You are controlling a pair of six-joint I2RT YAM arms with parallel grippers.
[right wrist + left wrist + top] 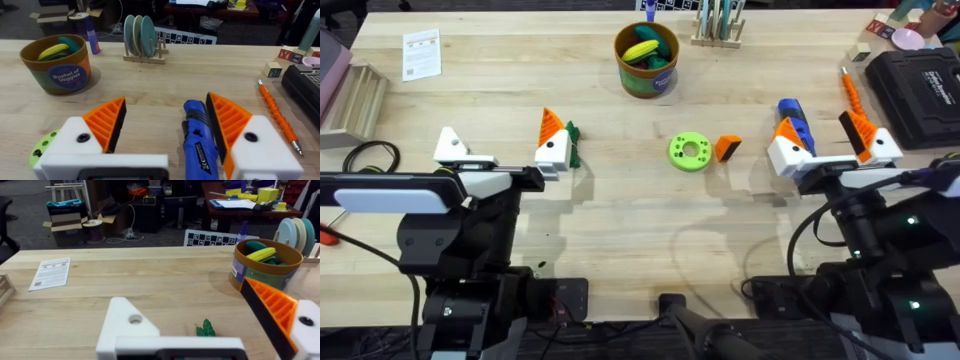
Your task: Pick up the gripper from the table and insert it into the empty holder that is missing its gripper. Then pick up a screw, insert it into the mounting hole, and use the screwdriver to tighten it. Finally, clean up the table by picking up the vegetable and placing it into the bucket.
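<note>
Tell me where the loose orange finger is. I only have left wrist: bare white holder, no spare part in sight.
Observer: The orange finger lies mid-table in the overhead view, close beside a green disc, on the side toward the right arm.
Operator: Screwdriver?
Observer: The blue screwdriver lies on the table between the open fingers of the right hand, not gripped.
Operator: Anything else over there?
Observer: A thin orange pen-like tool lies just beyond the right hand, next to a black case.
</note>
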